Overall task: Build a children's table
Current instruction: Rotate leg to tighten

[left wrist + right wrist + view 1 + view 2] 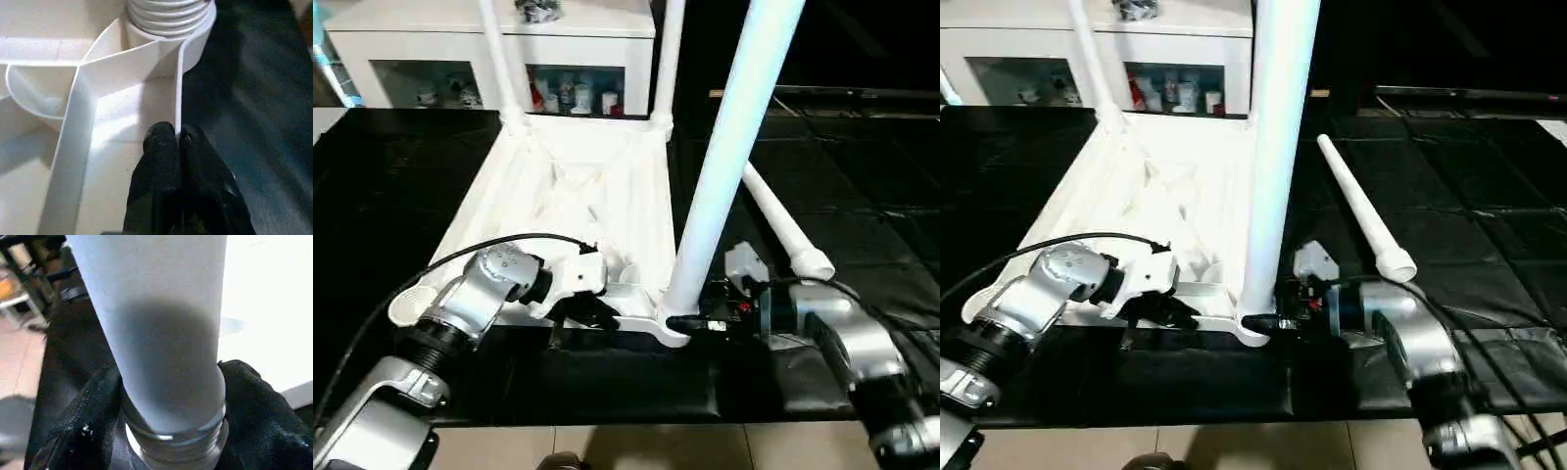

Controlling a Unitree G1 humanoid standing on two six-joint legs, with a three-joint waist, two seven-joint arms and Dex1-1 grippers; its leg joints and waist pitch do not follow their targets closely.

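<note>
tabletop [607,186]: white, ribbed | legs [729,147]: white | mat [401,186]: black

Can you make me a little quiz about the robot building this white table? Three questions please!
1. How many upright legs stand in the tabletop?
2. True or false: the loose leg lies on the black mat.
3. What does the left gripper pinch: A the tabletop's rim, B a leg, C nothing?
Key: 1 three; 2 true; 3 A.
</note>
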